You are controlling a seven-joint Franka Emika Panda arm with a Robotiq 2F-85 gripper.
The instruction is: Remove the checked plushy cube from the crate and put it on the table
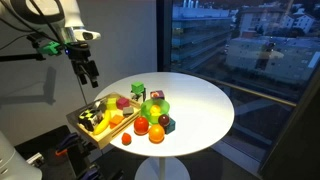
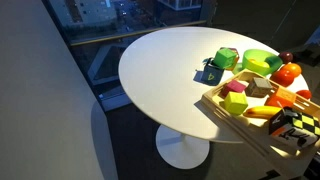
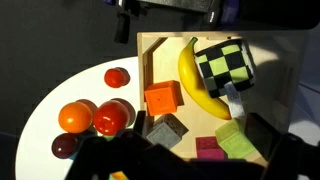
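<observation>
1 checked cube lies in the crate, touching a banana; the gripper hangs above, jaws spread and empty.
Risk: a finger lowered on the banana side may snag the banana and lift it too, or the soft cube may squash and slip before reaching the table. Also in the crate: an orange block, a gray block, a magenta block, a green block.
</observation>
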